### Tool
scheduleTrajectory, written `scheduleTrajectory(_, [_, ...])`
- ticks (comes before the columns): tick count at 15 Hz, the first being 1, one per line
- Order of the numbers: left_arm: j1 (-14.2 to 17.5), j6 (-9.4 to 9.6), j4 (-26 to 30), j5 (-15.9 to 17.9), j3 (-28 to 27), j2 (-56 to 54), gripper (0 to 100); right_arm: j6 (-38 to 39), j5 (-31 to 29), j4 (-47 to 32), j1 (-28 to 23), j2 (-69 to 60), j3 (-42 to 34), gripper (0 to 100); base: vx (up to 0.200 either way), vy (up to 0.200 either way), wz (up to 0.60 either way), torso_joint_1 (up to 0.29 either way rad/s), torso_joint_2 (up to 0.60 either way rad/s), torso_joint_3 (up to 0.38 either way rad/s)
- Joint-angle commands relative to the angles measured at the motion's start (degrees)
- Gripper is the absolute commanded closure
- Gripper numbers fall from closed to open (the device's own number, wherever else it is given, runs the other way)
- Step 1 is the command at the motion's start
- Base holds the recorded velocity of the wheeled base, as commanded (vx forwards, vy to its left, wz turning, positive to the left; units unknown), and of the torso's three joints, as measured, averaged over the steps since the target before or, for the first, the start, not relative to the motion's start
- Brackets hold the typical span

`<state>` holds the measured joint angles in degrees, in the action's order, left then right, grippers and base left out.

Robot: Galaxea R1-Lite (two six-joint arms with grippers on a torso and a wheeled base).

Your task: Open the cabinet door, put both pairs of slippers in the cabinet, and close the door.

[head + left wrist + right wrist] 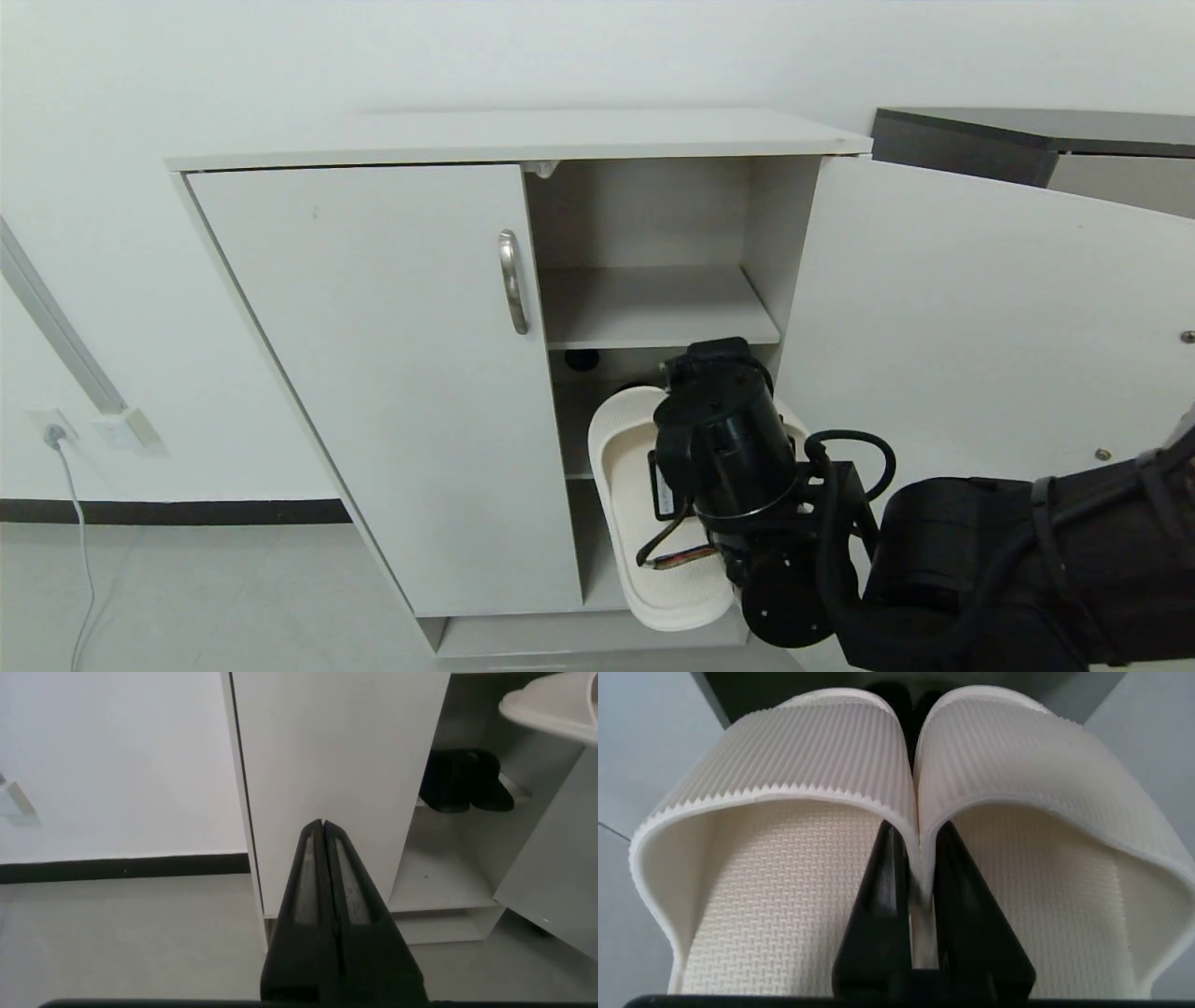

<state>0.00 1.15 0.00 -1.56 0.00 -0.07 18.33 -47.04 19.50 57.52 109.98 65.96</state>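
Observation:
The white cabinet [523,135] has its left door [373,373] shut and its right door [980,327] swung wide open. My right gripper [915,849] is shut on the pair of white slippers [785,887], pinching their two inner edges together. In the head view the white slippers [625,485] hang toes-up in the open half, in front of the lower shelves, partly hidden by my right wrist [724,439]. A pair of black slippers [467,779] stands on a lower shelf inside. My left gripper [322,835] is shut on nothing, low in front of the shut door.
The upper shelf [653,308] is bare. A metal handle [513,282] sits on the shut door's inner edge. A wall socket with a cable [56,437] is at the lower left, and a dark counter [1027,140] stands behind the open door. Grey floor [140,943] lies before the cabinet.

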Motion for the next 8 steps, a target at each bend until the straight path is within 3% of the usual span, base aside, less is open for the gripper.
scheduleTrajectory(1, [0.0,0.0,0.0,0.0,0.0,0.1,100,-0.6,-1.5,-1.2,0.6,-0.9,4.5,100,0.0,0.0,0.0,0.0,0.0,0.0])
scheduleTrajectory(8, [0.0,0.0,0.0,-0.1,0.0,0.1,100,-3.4,-1.8,-1.1,-0.5,2.5,9.9,100,0.0,0.0,0.0,0.0,0.0,0.0])
